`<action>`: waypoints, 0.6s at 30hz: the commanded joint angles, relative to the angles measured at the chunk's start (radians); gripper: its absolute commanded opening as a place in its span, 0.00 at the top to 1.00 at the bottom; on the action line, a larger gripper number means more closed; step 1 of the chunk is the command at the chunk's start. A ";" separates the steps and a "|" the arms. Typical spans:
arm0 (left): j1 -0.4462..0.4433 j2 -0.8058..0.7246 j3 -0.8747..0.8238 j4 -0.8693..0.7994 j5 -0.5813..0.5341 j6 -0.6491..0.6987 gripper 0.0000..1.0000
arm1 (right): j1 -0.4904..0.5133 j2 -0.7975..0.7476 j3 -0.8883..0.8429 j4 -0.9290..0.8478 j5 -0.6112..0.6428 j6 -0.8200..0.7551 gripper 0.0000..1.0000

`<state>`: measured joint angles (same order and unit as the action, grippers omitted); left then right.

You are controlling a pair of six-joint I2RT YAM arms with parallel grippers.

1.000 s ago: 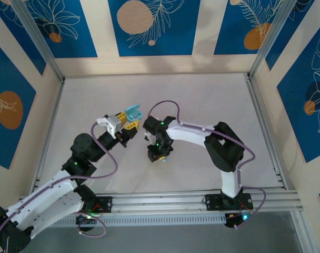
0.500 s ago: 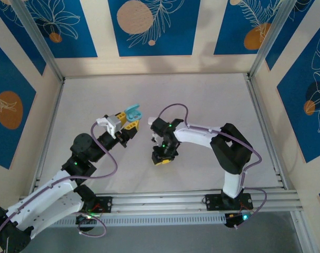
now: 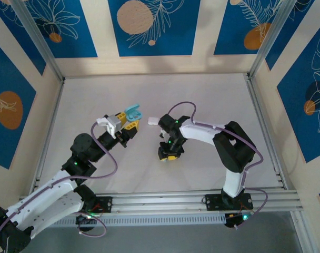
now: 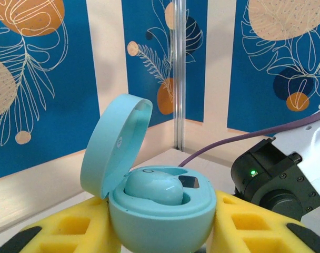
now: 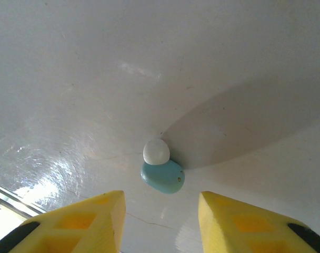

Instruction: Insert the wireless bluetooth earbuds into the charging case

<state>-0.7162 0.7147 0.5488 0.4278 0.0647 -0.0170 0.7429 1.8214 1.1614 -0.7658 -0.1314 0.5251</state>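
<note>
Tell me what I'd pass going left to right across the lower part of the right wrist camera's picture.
A yellow finger → teal earbud with a white tip, lying on the table → second yellow finger. Both fingers belong to the right gripper, which stands open.

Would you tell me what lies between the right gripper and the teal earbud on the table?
In the right wrist view that stretch is bare white tabletop; the right gripper, jaws open, hangs apart from the small white-tipped teal plastic earbud.
</note>
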 commanded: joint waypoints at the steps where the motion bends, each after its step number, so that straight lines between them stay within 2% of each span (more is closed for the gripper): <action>1: -0.004 -0.005 0.032 0.017 -0.023 0.001 0.61 | 0.025 -0.051 0.028 -0.012 -0.001 0.006 0.58; 10: -0.004 0.004 0.031 0.028 -0.019 -0.001 0.61 | 0.108 -0.056 0.048 -0.024 -0.005 0.034 0.60; 18: -0.004 -0.003 0.030 0.020 -0.018 -0.003 0.61 | 0.110 -0.004 0.011 0.021 -0.001 0.079 0.59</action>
<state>-0.7162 0.7227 0.5491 0.4282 0.0578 -0.0170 0.8570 1.7912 1.1889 -0.7517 -0.1234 0.5720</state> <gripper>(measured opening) 0.393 0.407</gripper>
